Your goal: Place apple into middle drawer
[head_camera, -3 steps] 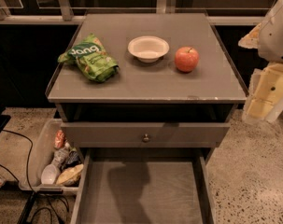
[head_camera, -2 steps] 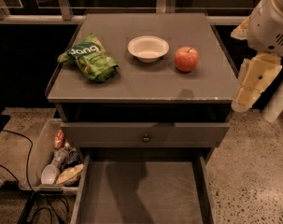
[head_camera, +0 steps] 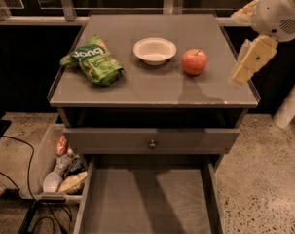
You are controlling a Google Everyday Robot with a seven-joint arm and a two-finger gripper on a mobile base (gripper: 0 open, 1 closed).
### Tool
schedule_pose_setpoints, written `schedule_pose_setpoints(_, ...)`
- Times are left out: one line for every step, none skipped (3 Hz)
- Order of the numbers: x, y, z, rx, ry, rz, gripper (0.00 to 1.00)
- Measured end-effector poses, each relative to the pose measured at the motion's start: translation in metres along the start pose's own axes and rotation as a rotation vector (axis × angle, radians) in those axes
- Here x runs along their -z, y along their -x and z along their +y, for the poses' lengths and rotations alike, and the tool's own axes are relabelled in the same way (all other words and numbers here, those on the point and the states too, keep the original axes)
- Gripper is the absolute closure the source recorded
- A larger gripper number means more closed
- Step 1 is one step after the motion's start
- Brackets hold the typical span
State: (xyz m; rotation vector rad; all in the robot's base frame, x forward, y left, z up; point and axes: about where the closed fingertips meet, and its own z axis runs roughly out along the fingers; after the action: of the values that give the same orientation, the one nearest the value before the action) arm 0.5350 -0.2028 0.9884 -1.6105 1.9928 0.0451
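The red apple [head_camera: 194,62] stands on the grey cabinet top [head_camera: 152,89], right of a white bowl [head_camera: 155,50]. The middle drawer [head_camera: 147,199] is pulled out at the bottom of the view, its flat grey floor bare. My gripper [head_camera: 248,61] hangs from the pale arm at the upper right, above the top's right edge. It is to the right of the apple and apart from it, with nothing in it.
A green snack bag [head_camera: 92,59] lies on the left of the top. A shut drawer front with a round knob [head_camera: 152,143] sits above the open drawer. A bin of packets [head_camera: 59,169] and cables [head_camera: 20,179] are on the floor at left.
My arm and gripper have moved left, from beside the cabinet to over its right edge, closer to the apple. The apple has not moved.
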Motion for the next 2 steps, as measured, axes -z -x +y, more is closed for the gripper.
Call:
schedule_pose_setpoints(-0.003,0.0054,-0.0023,0.0,0.006,-0.027,0.0)
schedule_pose_setpoints(-0.0029,0.0054,-0.0022,0.0,0.006,-0.025,0.0)
